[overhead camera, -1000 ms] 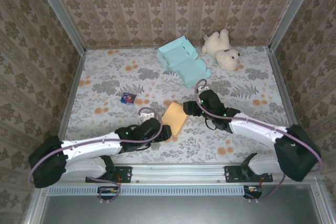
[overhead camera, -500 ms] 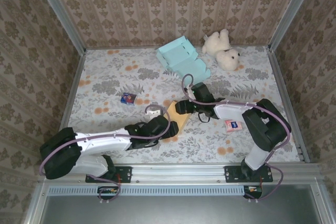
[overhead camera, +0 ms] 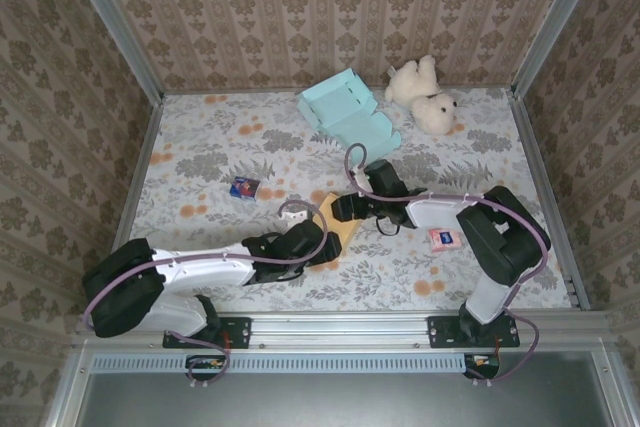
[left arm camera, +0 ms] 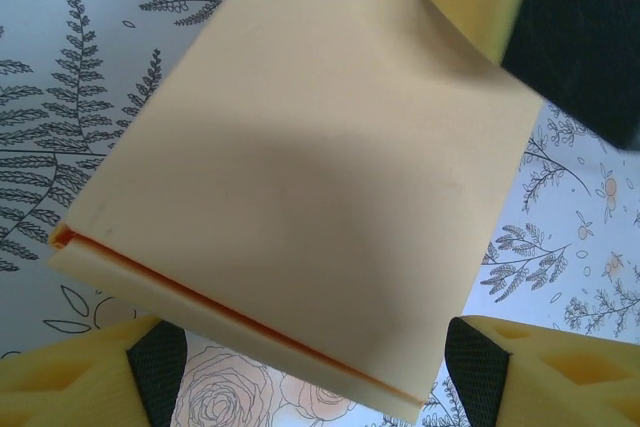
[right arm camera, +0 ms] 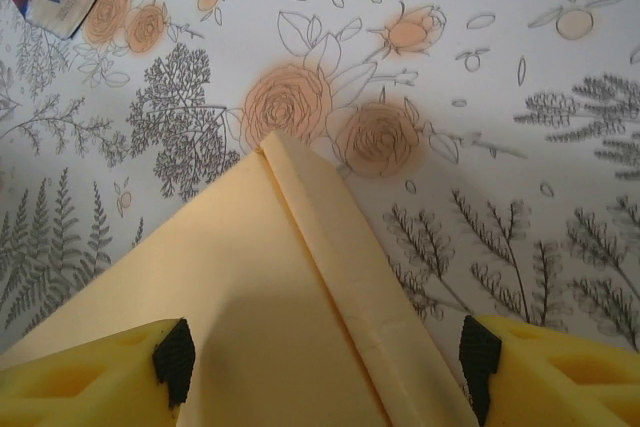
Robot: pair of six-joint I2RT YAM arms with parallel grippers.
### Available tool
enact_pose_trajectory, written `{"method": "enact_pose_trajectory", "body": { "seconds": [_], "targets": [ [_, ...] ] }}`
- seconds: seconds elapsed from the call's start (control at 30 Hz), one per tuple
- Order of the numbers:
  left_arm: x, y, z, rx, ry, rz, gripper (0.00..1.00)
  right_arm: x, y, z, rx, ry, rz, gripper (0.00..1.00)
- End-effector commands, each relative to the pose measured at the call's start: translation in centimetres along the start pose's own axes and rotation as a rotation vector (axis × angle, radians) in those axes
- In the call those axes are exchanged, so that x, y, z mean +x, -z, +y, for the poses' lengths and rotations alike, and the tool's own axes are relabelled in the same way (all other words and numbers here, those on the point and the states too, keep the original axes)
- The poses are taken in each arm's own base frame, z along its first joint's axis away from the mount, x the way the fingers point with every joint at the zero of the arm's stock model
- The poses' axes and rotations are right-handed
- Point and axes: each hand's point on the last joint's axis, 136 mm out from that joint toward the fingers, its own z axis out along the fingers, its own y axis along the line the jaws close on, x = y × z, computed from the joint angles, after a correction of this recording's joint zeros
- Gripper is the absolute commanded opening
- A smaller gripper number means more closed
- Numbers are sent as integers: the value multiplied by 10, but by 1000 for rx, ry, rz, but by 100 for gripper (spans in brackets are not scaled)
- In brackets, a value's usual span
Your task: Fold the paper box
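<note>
Both the left fingers (left arm camera: 70, 387) and the right fingers (right arm camera: 90, 372) are spread wide. Each pair straddles one end of the paper box (overhead camera: 336, 223) without clamping it. It lies flat on the tabletop (overhead camera: 220, 157) at frame centre. Judged status: one edge flap creased, walls not yet raised.

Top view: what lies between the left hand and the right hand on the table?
The flat yellow paper box lies between the left hand and the right hand; the top view shows this.
</note>
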Motion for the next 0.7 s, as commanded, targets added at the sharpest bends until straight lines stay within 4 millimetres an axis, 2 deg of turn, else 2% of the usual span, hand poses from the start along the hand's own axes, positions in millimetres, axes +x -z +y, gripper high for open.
{"method": "enact_pose_trajectory", "body": {
  "seconds": [0.0,0.23,0.43,0.67],
  "targets": [
    [-6,-2,0,-9,24,-20,80,4,13,11,-62,-28,-20,71],
    [-17,-8,-5,-12,20,-32,80,14,40,24,-132,-69,-66,70],
    [-31,-4,-33,36,-15,-50,80,10,65,34,-156,-96,-117,69],
    [-55,2,-74,81,-80,-87,79,-3,99,19,-20,-111,-226,69]
  ]
}}
